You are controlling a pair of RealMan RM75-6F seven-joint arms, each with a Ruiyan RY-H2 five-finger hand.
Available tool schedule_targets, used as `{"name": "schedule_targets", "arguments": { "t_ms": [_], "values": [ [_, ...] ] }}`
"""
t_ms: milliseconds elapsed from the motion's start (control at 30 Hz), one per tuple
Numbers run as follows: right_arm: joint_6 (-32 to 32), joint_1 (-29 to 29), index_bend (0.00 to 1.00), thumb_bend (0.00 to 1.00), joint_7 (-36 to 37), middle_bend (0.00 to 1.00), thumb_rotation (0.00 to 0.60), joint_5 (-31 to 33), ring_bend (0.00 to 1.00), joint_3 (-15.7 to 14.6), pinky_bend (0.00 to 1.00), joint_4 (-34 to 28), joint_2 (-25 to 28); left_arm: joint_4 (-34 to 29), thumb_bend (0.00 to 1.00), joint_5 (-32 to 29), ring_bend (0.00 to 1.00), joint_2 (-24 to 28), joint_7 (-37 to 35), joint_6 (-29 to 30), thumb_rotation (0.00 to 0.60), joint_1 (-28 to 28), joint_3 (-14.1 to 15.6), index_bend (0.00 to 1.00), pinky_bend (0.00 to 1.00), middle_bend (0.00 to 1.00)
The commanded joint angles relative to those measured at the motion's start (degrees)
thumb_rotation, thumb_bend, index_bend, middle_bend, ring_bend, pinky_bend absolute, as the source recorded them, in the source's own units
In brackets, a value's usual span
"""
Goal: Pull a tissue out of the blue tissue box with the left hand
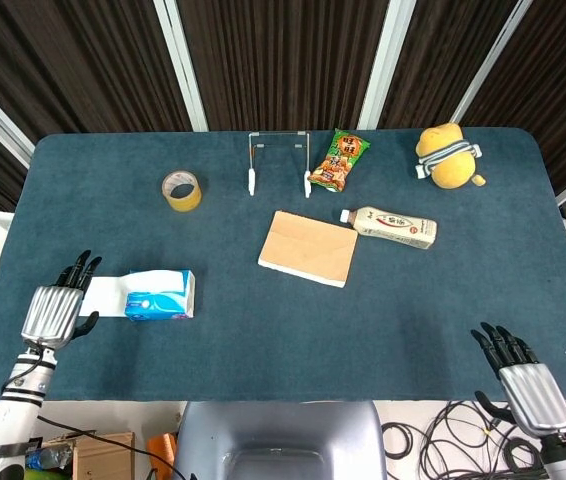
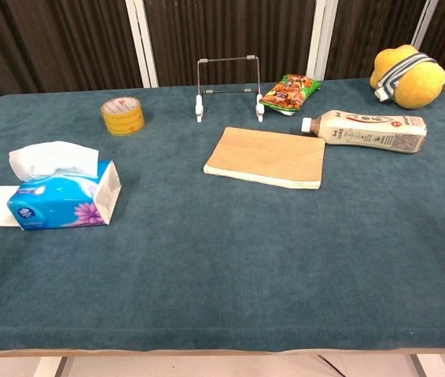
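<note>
Nearest the camera, at the front right corner in the head view, the robot's right hand [image 1: 523, 375], silver-backed with black fingers, sits just off the front edge of the dark teal felt-covered table [image 1: 263, 330], fingers spread and holding nothing. At the front left, the left hand [image 1: 55, 308] lies low over the table's left edge, its black fingers fanned apart and empty, fingertips just beside a flat white tissue [image 1: 103, 296] spread on the cloth. That tissue touches the left end of the blue cardboard tissue box [image 1: 160, 295], which lies on the left side of the table; the chest view shows a fresh white tissue puffed up from its top opening and purple flowers printed on its front. Toward the middle of the table lies a flat tan rectangular notebook [image 1: 308, 248], and just to its right a beige plastic drink bottle [image 1: 390, 227] rests on its side, white cap pointing at the notebook. Farther back on the left stands a roll of yellow tape [image 1: 181, 190]. Along the far edge, from left to right, are a thin wire stand with white feet [image 1: 279, 160], an orange and green snack packet [image 1: 340, 160], and a yellow plush toy wrapped in a striped band [image 1: 445, 155].
</note>
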Motion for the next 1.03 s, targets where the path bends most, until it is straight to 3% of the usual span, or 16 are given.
{"name": "schedule_targets", "arguments": {
  "t_ms": [33, 233, 367, 1033],
  "values": [
    [3.1, -0.8, 0.01, 0.22, 1.9, 0.01, 0.6, -1.0, 0.0, 0.8, 0.16, 1.1, -1.1, 2.2, 0.3, 10.6, 0.04, 0.9, -8.6, 7.6, 0.6, 3.8, 4.1, 0.0, 0.36, 0.0],
    [5.4, -1.5, 0.0, 0.22, 3.4, 0.02, 0.6, -1.1, 0.0, 1.7, 0.15, 2.3, -2.4, 6.0, 0.3, 12.7, 0.05, -0.5, -14.3, 11.5, 0.6, 8.2, 7.4, 0.05, 0.33, 0.0],
    [6.4, -1.8, 0.0, 0.22, 4.1, 0.01, 0.6, -1.9, 0.0, 1.5, 0.15, 2.7, -2.3, 6.0, 0.33, 14.0, 0.04, 2.0, -14.3, 9.3, 0.6, 8.0, 9.2, 0.08, 0.32, 0.01],
    [7.0, -2.5, 0.0, 0.22, 4.5, 0.01, 0.6, -1.4, 0.0, 1.8, 0.16, 2.7, -2.4, 1.8, 0.34, 10.4, 0.05, 3.8, -12.2, 8.9, 0.6, 10.7, 8.2, 0.11, 0.32, 0.02]
  ]
}}
